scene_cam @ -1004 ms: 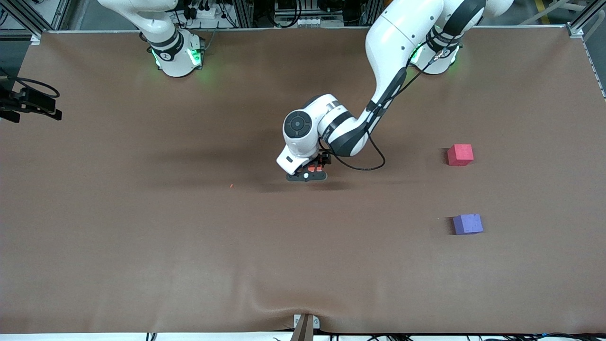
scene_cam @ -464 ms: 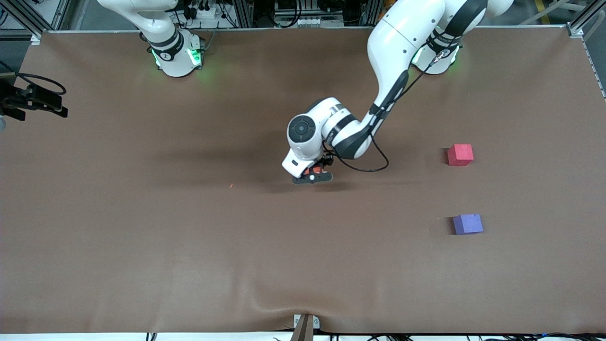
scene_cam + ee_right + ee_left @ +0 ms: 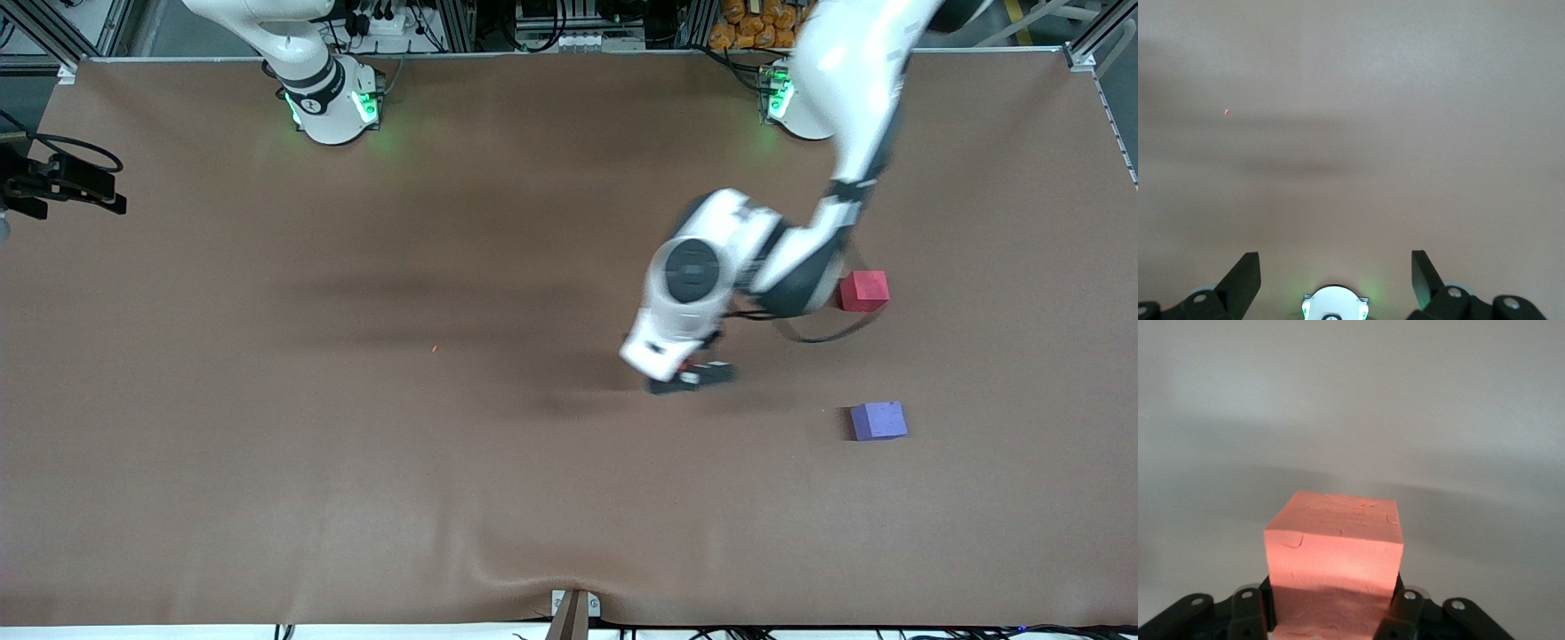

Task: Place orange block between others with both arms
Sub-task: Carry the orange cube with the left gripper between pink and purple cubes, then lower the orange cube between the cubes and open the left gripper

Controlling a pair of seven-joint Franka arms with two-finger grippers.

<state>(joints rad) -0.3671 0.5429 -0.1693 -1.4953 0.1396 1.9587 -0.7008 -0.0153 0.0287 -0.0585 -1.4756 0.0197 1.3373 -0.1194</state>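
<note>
One orange block [image 3: 1333, 550] sits clamped in the left gripper [image 3: 692, 377] — jaws tight on its sides, up over the bench [image 3: 356, 462] near the red cube [image 3: 864, 291] and purple cube [image 3: 878, 420]. The right gripper [image 3: 1335, 273] waits over bare bench — jaws spread wide, holding nothing.

A plain brown table [image 3: 267, 444] is carrying a pinkish-red cube [image 3: 864, 291] and a purple cube [image 3: 878, 420]; the orange block [image 3: 1333, 550] is glowing salmon between black fingers [image 3: 1248, 613]. White arms' bases [image 3: 333, 102] are shining green.

A brown table cover [image 3: 356, 462] bears a tiny orange speck [image 3: 434, 348].
</note>
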